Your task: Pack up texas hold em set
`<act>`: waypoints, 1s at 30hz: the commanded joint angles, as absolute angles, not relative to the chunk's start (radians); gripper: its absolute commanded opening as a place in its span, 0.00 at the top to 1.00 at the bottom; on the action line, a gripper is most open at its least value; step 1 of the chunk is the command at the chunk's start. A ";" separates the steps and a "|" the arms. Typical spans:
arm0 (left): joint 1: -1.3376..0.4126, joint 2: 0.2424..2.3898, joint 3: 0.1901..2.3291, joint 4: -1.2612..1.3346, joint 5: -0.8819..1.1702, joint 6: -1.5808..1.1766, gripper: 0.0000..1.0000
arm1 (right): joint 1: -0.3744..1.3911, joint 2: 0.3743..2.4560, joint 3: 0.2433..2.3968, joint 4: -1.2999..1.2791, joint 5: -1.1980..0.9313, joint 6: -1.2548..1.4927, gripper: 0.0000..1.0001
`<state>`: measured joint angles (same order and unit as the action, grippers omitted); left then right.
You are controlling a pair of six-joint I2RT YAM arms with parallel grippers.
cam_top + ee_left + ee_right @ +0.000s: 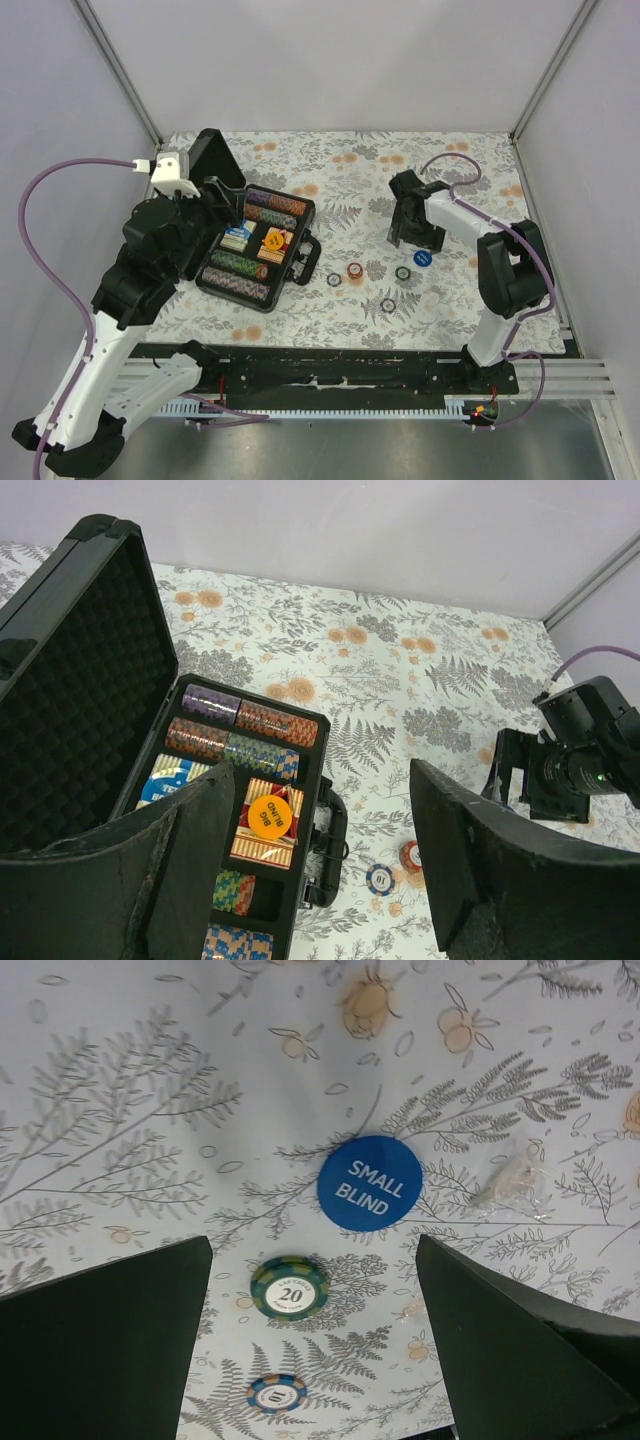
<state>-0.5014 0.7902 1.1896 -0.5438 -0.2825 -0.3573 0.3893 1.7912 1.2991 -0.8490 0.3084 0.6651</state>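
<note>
The black briefcase lies open at the left, its lid up. It holds rows of chips and the reddish card deck with an orange BIG BLIND disc on it. My left gripper is open and empty high up near the case's lid. Loose chips lie right of the case. My right gripper is open and empty above a green 20 chip, with a blue SMALL BLIND disc beyond it and a 10 chip nearer. No triangle shows.
A floral cloth covers the table, with white walls and metal posts at the back and sides. A scrap of clear wrap lies right of the blue disc. The right arm shows in the left wrist view.
</note>
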 commanded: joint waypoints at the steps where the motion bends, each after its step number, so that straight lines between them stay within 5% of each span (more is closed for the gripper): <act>1: -0.505 0.798 1.189 -0.512 -0.268 -0.385 0.23 | 0.367 1.756 1.235 -0.825 0.311 0.753 0.09; 10: -0.503 0.796 1.186 -0.508 -0.268 -0.387 0.23 | 0.308 1.758 1.151 -0.752 0.290 0.793 0.05; 30: -0.503 0.779 1.177 -0.511 -0.299 -0.377 0.23 | 0.252 1.750 0.986 -0.523 0.221 0.762 0.21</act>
